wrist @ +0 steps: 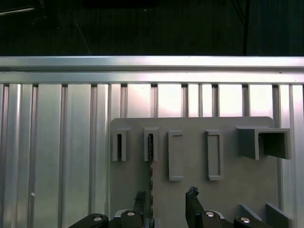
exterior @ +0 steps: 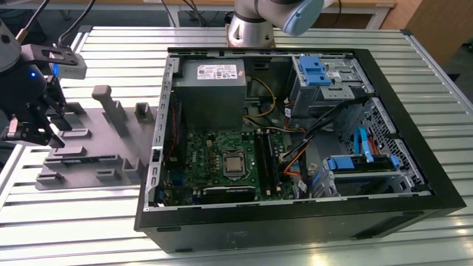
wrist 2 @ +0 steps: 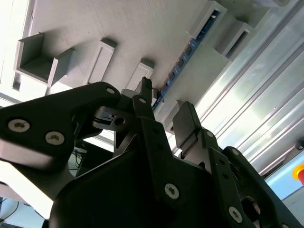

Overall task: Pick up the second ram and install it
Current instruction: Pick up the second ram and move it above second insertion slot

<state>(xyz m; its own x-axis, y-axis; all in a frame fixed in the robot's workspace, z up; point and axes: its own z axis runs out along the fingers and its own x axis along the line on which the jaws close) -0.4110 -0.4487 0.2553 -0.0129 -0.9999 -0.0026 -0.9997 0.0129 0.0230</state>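
The second ram (wrist 2: 186, 53) is standing on edge in the grey tray (wrist: 237, 180), passing between the gripper's (wrist: 166, 199) fingers (wrist: 192, 203). They are hanging released, one just beside it. The table (wrist: 57, 142) is lying beneath them.

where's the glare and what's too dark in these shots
Second wrist view: the table glares white and one corner is blown out, the gripper is a dark mass close to the lens, the second ram shows as a thin blue edge. First wrist view: bright streaks on the table, blackness beyond it. Exterior view: even light, the computer case shaded inside.
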